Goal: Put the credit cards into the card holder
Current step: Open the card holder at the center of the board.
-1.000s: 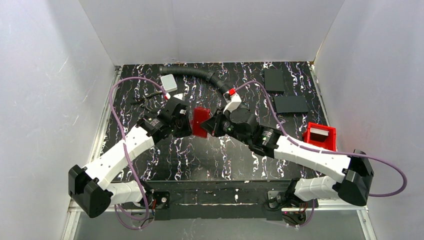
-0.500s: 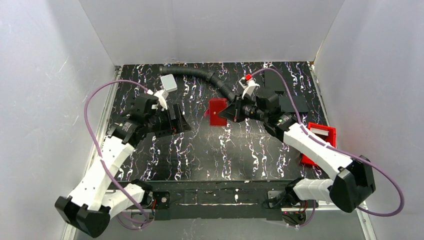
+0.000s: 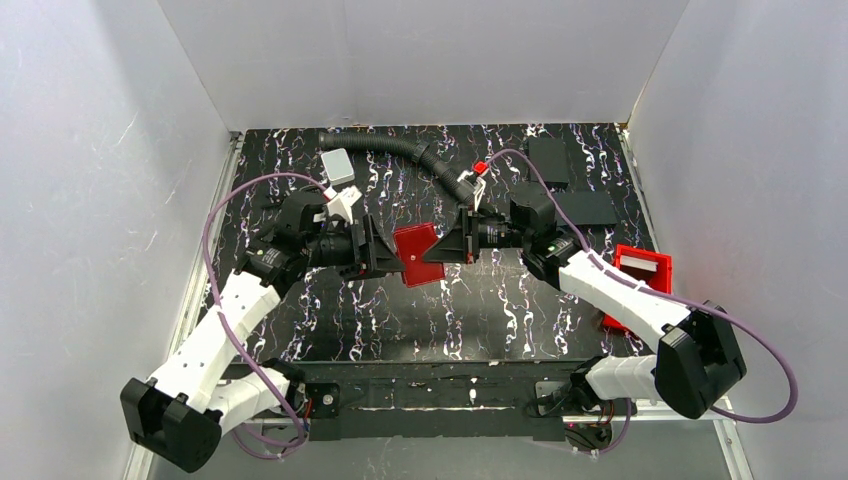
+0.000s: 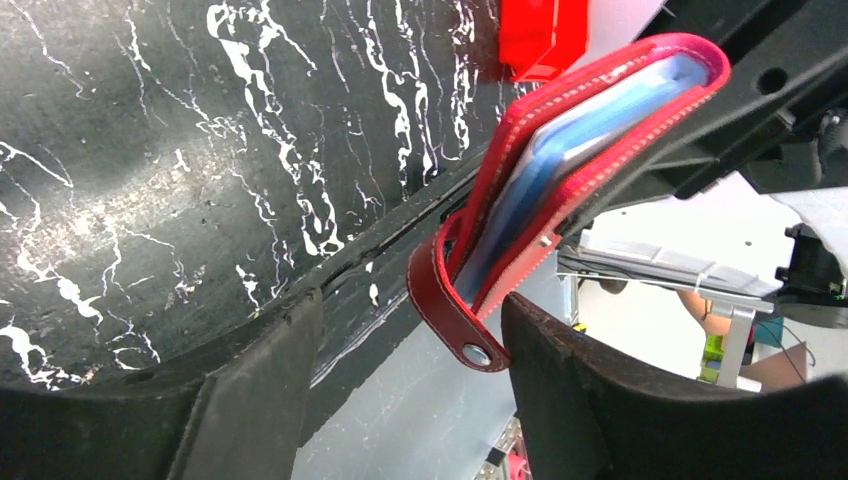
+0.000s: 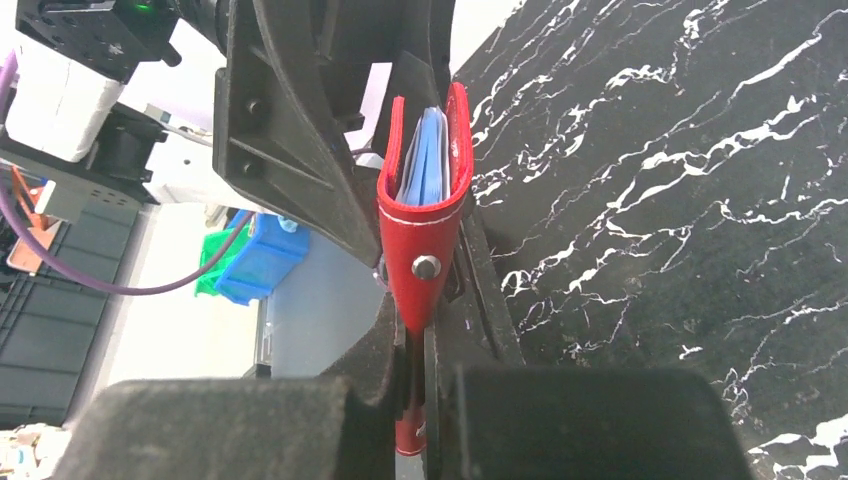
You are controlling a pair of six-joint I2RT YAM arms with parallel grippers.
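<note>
We've got the card holder (image 3: 418, 255) up off the table (image 3: 480, 310), hanging in mid-air between the two arms. The right gripper (image 3: 462, 245) is pinched hard on one end of it. That grip alone carries it, lying flat, with the other end offered across to the left arm. The left gripper (image 3: 385, 250) stands wide, the red covers just beyond its fingertips. On its wrist camera the clasp tab (image 4: 450, 320) dangles in the gap, very close to one finger; whether it touches, we can't tell. Look between the covers: the plastic sleeves (image 4: 560, 150) show pale blue, tucked inside. So we can't judge the loading as done. This pose looks set up for the left jaws to squeeze the holder flat or deal with that loose tab. The risk is the holder sliding out if the right grip shifts.
</note>
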